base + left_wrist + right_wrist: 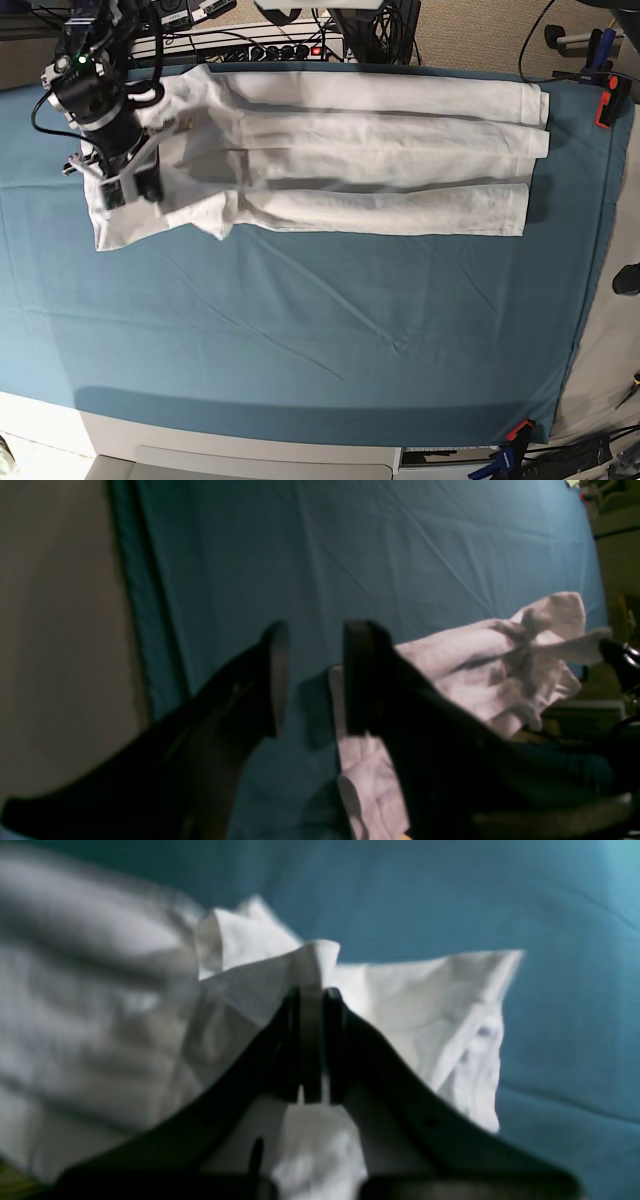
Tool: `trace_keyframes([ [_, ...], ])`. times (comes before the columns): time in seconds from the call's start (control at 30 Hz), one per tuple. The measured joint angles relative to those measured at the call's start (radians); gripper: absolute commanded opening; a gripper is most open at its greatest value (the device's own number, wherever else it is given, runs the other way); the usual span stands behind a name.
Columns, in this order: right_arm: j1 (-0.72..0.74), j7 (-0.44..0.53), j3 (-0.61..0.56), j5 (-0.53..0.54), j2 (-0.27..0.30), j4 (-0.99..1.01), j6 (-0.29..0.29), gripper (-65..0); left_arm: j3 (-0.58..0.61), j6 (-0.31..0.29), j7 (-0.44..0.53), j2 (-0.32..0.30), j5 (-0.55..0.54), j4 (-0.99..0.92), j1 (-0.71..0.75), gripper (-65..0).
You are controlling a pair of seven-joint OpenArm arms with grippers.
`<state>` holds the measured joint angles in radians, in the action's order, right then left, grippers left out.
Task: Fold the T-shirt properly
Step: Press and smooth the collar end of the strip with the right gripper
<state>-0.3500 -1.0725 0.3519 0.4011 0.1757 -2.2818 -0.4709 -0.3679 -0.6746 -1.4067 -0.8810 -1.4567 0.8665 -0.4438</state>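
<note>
Fabric sat pinched between the pressed-together jaws of the right gripper (312, 1005), a raised ridge of the white T-shirt (380, 150) standing up from its tips in the right wrist view. In the base view that gripper (128, 188) worked at the upper left of the frame, over the bunched end of the shirt. The garment itself lay stretched along the top of the teal table cloth (320, 330), already gathered into long lengthwise folds that ran to a neat squared edge at the upper right. The left gripper (312, 680) held nothing; its jaws stood parted above the cloth, with a rumpled sleeve (545, 625) beyond them in the left wrist view. That arm did not show in the base view.

Judging by the layout, the step in hand was tidying the crumpled end at the left. Doing it well probably meant lifting only the pinched layer, drawing it taut and level along the fold lines, and setting it flat without dragging the finished pleats. A bite through several layers risked pulling the stack askew.
</note>
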Motion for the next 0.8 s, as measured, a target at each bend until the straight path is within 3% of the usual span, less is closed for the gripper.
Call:
trace_keyframes([
  [0.07, 0.001, -0.002, 0.0, 0.03, -0.02, 0.0, -0.005, -65.0, 0.0, 0.0, 0.0, 0.0, 0.0, 0.0, 0.0, -47.8],
  [0.2, -0.002, -0.084, 0.0, 0.152, -0.023, 0.0, -0.116, -65.0, 0.0, 0.0, 0.0, 0.0, 0.0, 0.0, 0.0, -47.8],
  [0.4, -0.075, -0.2, 0.0, 0.231, -0.023, 0.0, -0.188, -65.0, 0.0, 0.0, 0.0, 0.0, 0.0, 0.0, 0.0, -47.8],
  [0.8, -0.161, -0.276, 0.0, 0.212, 0.047, 0.0, -0.211, -65.0, 0.0, 0.0, 0.0, 0.0, 0.0, 0.0, 0.0, -47.8],
])
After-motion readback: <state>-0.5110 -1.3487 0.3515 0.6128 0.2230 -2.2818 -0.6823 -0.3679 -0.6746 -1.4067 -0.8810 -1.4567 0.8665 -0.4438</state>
